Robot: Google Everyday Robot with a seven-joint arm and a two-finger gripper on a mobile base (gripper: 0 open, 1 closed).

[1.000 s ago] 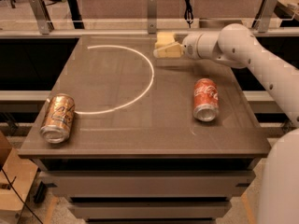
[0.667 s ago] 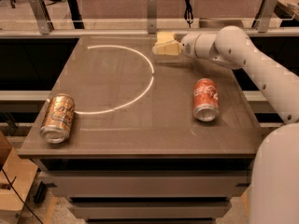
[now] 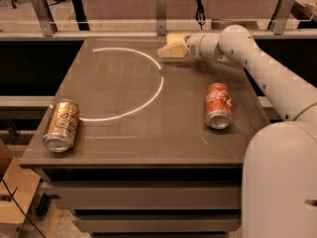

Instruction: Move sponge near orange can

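Observation:
The orange can (image 3: pixel 61 124) lies on its side at the table's front left corner. My gripper (image 3: pixel 169 50) reaches in from the right and hovers low over the table's far edge, near its middle. A pale yellow block that looks like the sponge (image 3: pixel 175 36) sits right at the gripper's tip. The gripper is open and does not hold it. The sponge and the orange can are far apart, at opposite ends of the table.
A red can (image 3: pixel 218 105) with white script lies on its side on the right half of the brown table (image 3: pixel 124 143). A white arc (image 3: pixel 148 95) of light is reflected on the tabletop. A railing with metal posts (image 3: pixel 161 6) runs behind the table. My arm (image 3: pixel 267 68) spans the right side.
The gripper has shifted slightly to the left along the table's far edge, with the pale block at its tip. Both cans have stayed put.

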